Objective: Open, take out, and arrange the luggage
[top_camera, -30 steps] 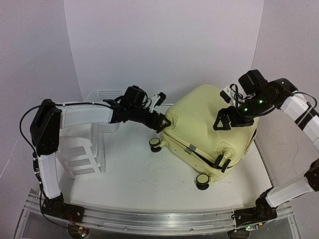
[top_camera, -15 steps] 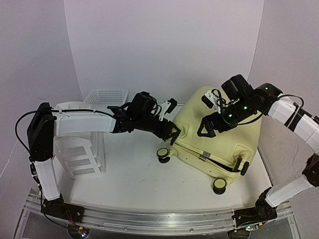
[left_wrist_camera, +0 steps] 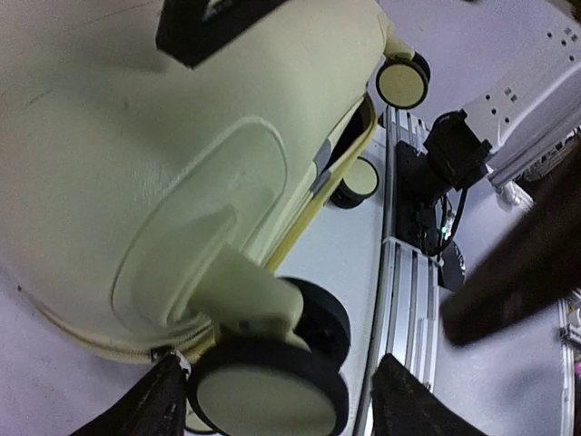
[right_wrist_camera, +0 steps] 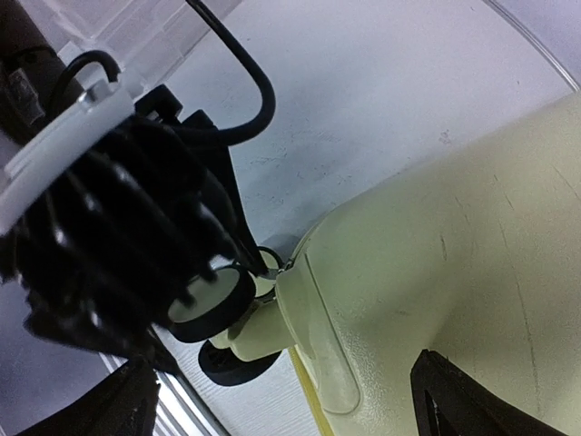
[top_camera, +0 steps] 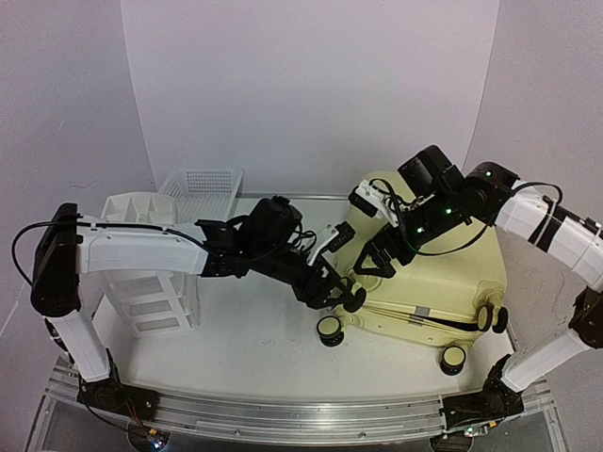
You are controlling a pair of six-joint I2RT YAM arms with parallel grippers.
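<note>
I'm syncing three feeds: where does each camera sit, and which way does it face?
Top external: high behind the robot, looking down; left arm, right arm and luggage show.
Left wrist: on the left arm, facing a luggage wheel; left tool straddles it.
Right wrist: above the luggage shell, facing down; right tool tips show.
Both wrist views share that wheel.
</note>
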